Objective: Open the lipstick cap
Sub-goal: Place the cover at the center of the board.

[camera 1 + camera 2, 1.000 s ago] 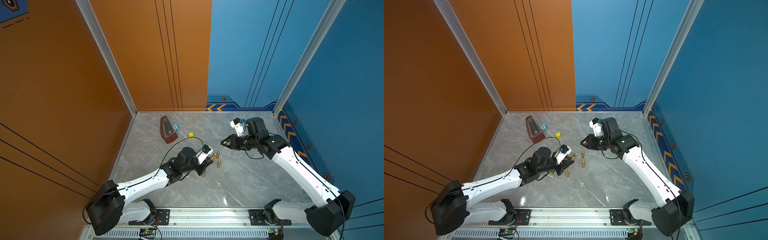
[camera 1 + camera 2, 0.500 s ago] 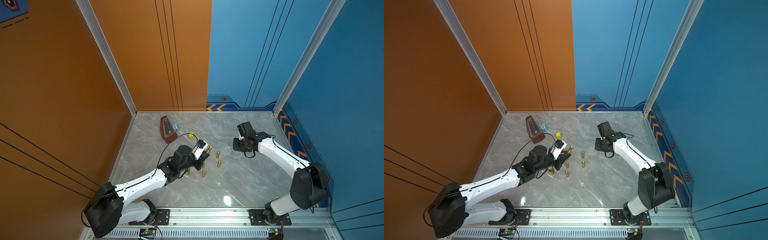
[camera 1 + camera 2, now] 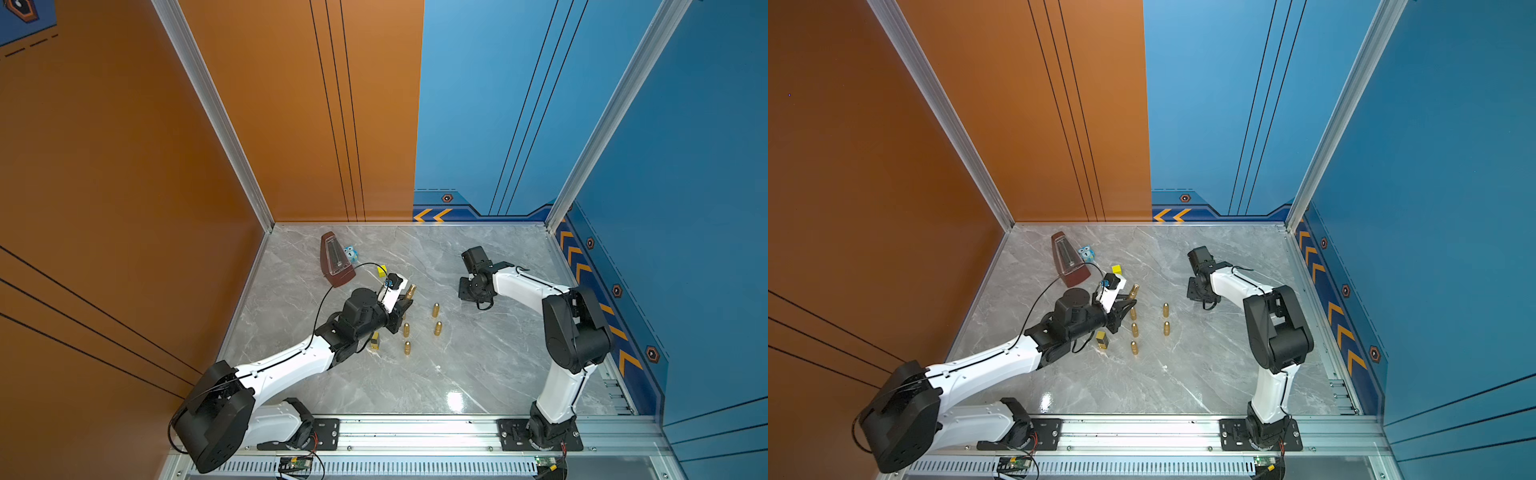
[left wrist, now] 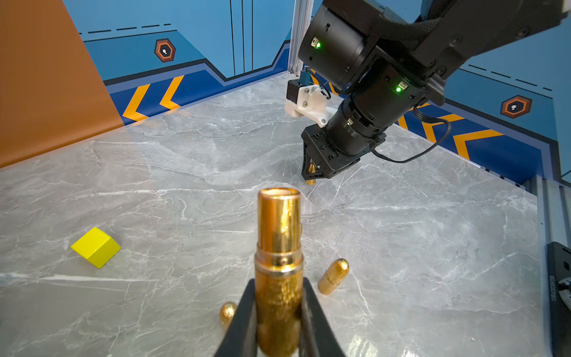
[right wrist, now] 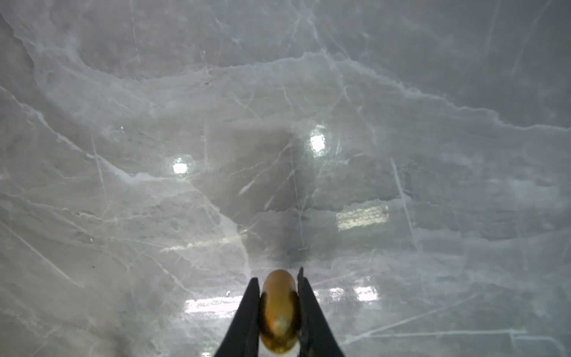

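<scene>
Grey marble counter (image 3: 478,374), walled in orange and blue: the left pincer (image 4: 278,282) is clamped on the gold lipstick tube (image 4: 279,235), raised off the surface with its inner sleeve bare. The right pincer (image 5: 278,275), well apart and pointing down close to the counter, grips the rounded gold cap (image 5: 279,312). By this evidence the cap is off, and only setting both pieces down seems left.

- Orange wall (image 3: 166,145) covers one side and half the back; blue wall (image 3: 498,104) covers the rest.
- 2 aluminium posts (image 3: 214,112) stand in the back corners.
- Grey marble floor (image 3: 478,374) carries a bright glare (image 3: 455,402).
- Orange chevrons (image 3: 432,215) mark the blue skirting.
</scene>
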Controlling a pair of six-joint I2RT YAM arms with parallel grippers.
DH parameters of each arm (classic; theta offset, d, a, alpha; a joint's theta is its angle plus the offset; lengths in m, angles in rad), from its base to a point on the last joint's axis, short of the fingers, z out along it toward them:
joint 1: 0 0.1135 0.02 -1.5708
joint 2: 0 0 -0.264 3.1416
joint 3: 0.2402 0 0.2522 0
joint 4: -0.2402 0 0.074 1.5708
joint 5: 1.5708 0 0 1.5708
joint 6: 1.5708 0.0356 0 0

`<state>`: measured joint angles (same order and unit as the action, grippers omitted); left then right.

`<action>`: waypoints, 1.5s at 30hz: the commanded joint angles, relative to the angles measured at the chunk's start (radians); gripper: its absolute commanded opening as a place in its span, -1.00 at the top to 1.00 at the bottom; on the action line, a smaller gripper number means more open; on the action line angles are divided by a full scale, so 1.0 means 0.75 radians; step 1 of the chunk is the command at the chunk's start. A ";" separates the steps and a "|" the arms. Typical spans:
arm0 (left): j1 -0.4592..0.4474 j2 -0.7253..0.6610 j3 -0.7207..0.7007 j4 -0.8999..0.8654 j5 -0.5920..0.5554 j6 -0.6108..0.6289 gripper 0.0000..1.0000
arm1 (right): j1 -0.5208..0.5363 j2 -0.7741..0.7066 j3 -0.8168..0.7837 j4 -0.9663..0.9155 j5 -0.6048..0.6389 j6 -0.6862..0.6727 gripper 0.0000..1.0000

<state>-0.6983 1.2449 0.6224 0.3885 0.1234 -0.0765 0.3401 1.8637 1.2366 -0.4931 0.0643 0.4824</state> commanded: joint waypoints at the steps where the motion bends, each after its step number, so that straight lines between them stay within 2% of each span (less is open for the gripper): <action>1: 0.014 0.001 -0.020 0.042 -0.005 -0.019 1.00 | 0.001 0.036 0.050 0.024 0.050 -0.033 0.64; 12: 0.015 0.020 -0.008 0.042 0.004 -0.019 1.00 | 0.014 0.095 0.046 0.021 0.048 -0.050 0.61; 28: 0.017 -0.004 -0.017 0.039 0.002 -0.015 1.00 | 0.033 0.074 0.010 0.030 0.024 -0.062 0.10; 37: 0.017 -0.054 -0.046 0.040 0.041 -0.009 1.00 | 0.030 -0.152 -0.079 0.001 -0.041 -0.052 -0.20; 45: 0.018 -0.105 -0.083 0.037 0.138 -0.009 1.00 | 0.022 -0.462 -0.212 -0.068 -0.265 -0.028 -0.33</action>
<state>-0.6937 1.1900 0.5793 0.4011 0.1699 -0.0795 0.3599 1.5833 1.1149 -0.4885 -0.0441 0.4458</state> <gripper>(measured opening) 0.199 0.664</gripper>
